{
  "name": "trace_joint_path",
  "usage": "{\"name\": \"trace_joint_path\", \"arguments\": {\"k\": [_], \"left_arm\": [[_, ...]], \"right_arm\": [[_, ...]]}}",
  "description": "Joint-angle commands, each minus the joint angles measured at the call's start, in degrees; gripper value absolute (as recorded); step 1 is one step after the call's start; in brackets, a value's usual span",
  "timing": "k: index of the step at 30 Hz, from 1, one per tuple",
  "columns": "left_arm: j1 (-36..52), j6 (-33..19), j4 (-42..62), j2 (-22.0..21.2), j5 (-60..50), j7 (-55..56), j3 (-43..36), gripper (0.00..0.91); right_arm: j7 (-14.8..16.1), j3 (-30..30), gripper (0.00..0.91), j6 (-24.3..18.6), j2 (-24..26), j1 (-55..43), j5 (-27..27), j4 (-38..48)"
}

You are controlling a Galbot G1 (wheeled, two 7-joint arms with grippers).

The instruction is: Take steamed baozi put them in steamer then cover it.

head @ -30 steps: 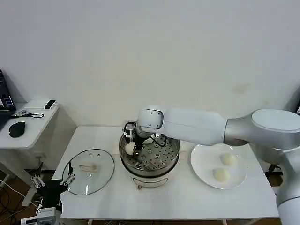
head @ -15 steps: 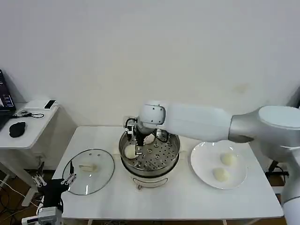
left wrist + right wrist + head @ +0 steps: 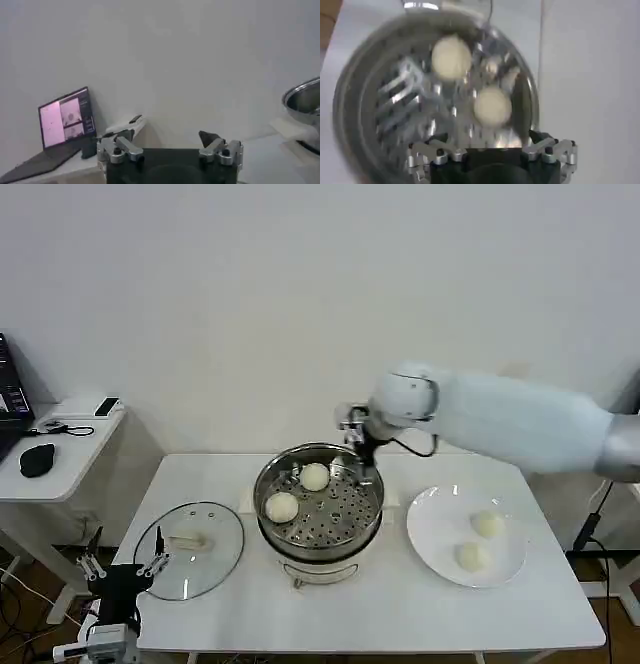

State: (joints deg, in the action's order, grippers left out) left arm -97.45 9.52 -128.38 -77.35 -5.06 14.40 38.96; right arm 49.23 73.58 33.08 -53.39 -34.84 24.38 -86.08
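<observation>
Right claw open and empty at centre frame; remaining baozi on the plate judged soft, light, best gripped gently across its sides.

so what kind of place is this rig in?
Probably a lab or office test bay, not a kitchen: bare white wall, a white folding table holding the steamer, and a side desk with a laptop and mouse.
</observation>
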Motion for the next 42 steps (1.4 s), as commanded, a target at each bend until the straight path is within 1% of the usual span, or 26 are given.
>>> {"name": "trace_joint_path", "arguments": {"k": [1,4,6,8,10,11,13,15,16,18,20,23,26,28,33,37,42], "left_arm": [[0.3,0.0,0.7,0.4,0.1,-0.1,-0.1,0.907],[0.6,0.0,1.2,0.8,0.2,-0.1,-0.3,0.907],[0.6,-0.1,1.6,0.9,0.2,-0.1,-0.4,0.907],[0.5,-0.1,1.8,1.0,0.2,-0.1,-0.4,0.907],[0.3,-0.3,2.1,1.1,0.2,-0.1,-0.5,0.907],[0.3,-0.4,2.3,1.2,0.2,-0.1,-0.5,0.907],[0.4,-0.7,3.1,1.5,0.1,-0.1,-0.5,0.907],[0.7,-0.7,3.5,1.8,0.2,-0.2,-0.6,0.907],[0.9,-0.7,3.7,1.9,0.2,-0.2,-0.7,0.907],[1.1,-0.5,3.7,2.0,0.2,-0.3,-1.0,0.907],[1.4,-0.3,3.8,2.2,0.2,-0.4,-1.1,0.907],[1.6,-0.1,3.7,2.2,0.2,-0.4,-1.3,0.907],[1.5,-0.1,4.0,2.1,0.1,-0.4,-1.2,0.907],[1.4,-0.2,4.2,2.0,0.1,-0.4,-1.2,0.907],[1.1,-0.3,4.2,1.9,0.1,-0.4,-0.8,0.907],[0.9,-0.3,4.0,1.7,0.1,-0.4,-0.4,0.907],[0.7,-0.3,3.9,1.5,0.1,-0.4,-0.1,0.907]], "right_arm": [[6.1,-0.4,0.907,-5.9,20.0,-0.4,-12.2,-8.4],[6.9,-2.1,0.907,-8.2,24.6,3.2,-16.5,-9.0],[7.1,-3.1,0.907,-8.8,26.5,7.0,-18.5,-9.6],[7.2,-5.2,0.907,-9.2,29.2,10.3,-19.9,-10.2],[7.8,-8.2,0.907,-11.2,32.9,15.7,-22.6,-11.2],[7.8,-9.5,0.907,-11.3,33.9,16.7,-23.3,-11.3],[8.1,-13.9,0.907,-12.9,36.8,22.9,-25.3,-11.4],[8.5,-18.0,0.907,-13.9,38.4,27.6,-26.6,-11.3],[8.5,-22.4,0.907,-14.4,39.4,34.2,-27.8,-11.1],[8.5,-22.9,0.907,-15.6,39.4,35.8,-28.8,-10.2],[8.5,-23.4,0.907,-15.9,39.0,37.0,-29.6,-9.6],[8.6,-23.5,0.907,-16.9,37.2,37.8,-31.0,-7.5],[8.3,-23.8,0.907,-16.8,35.6,38.3,-31.0,-5.5],[8.1,-23.7,0.907,-16.9,33.6,39.0,-31.1,-3.7],[7.2,-23.4,0.907,-16.6,31.2,39.9,-31.5,-3.3],[5.8,-23.6,0.907,-16.7,28.5,40.3,-31.9,-1.5],[5.5,-23.7,0.907,-16.7,25.9,40.5,-31.6,0.7]]}}
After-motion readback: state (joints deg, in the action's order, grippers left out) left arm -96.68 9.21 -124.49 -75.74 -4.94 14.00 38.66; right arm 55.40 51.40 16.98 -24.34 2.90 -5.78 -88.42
